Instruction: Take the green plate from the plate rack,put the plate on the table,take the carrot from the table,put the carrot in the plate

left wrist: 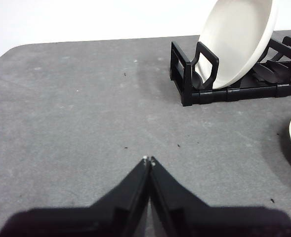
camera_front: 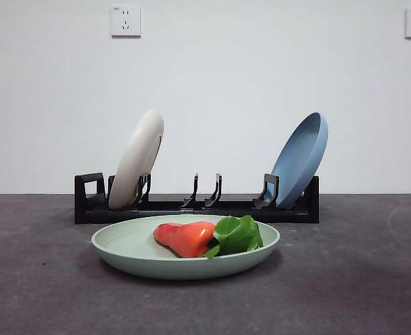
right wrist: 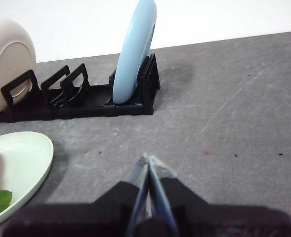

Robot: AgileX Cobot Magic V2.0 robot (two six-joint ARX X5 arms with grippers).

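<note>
Front view: carrot (camera_front: pixel 185 238) in green plate (camera_front: pixel 121 252), well apart from both closed, empty pincers.

Black wedge-shaped left tool (left wrist: pixel 149 160)

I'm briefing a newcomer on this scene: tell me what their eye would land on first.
First, the carrot, glossy orange-red with green leaves, lying in the green plate on the table in front of the plate rack. Behind it, a cream-white plate and a blue plate lean in slots at the rack's opposite ends.
</note>
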